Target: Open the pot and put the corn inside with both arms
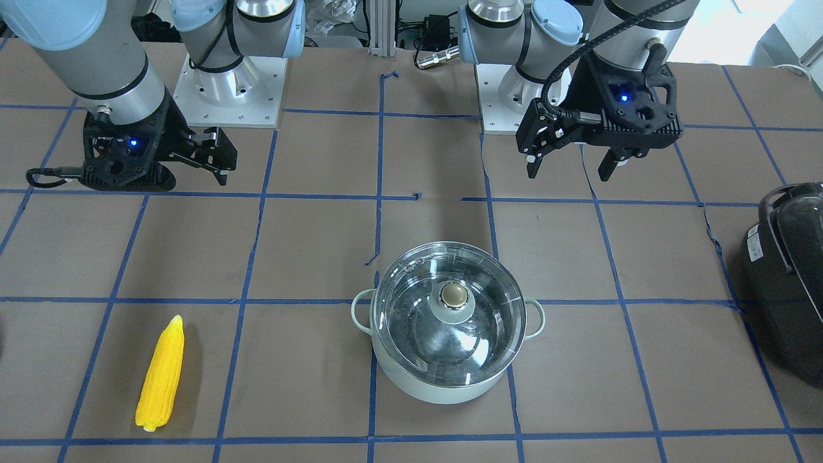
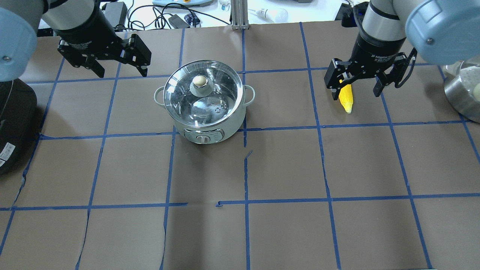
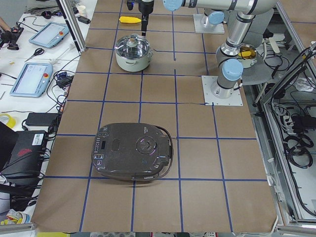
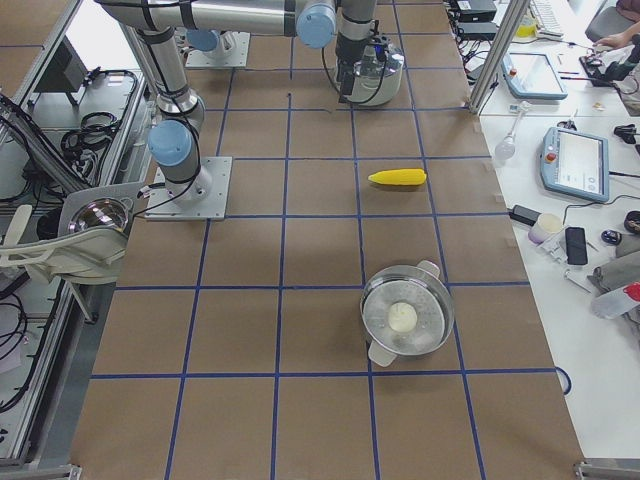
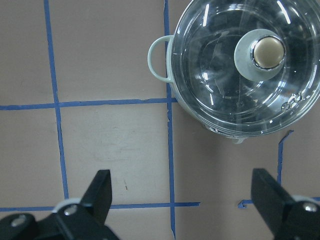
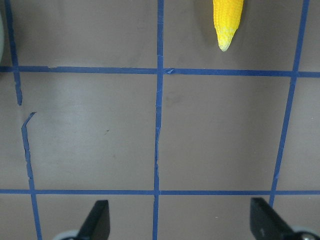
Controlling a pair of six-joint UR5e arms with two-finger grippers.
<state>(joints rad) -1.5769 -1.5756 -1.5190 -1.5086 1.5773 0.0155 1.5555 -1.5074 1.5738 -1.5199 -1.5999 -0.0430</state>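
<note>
The mint-green pot [image 1: 443, 373] stands mid-table with its clear glass lid [image 1: 411, 308] on and the brass-topped knob [image 1: 454, 295] in the middle. My left gripper [image 2: 122, 71] is open and empty, hovering beside the pot [image 2: 204, 123], apart from it. The left wrist view shows the pot [image 5: 170, 85] ahead of its open fingers [image 5: 100, 195]. The yellow corn [image 1: 161, 373] lies flat on the table. My right gripper [image 2: 355, 92] is open and empty above it, hiding part of the corn [image 2: 347, 100]. The right wrist view shows only the corn's tip [image 6: 227, 20].
A black glossy appliance [image 1: 787, 283] with a handle sits at the table end on my left side [image 2: 15, 127]. A steel pan [image 4: 375, 300] holding a pale round item sits on my right side [image 2: 463, 97]. Blue tape lines grid the brown table.
</note>
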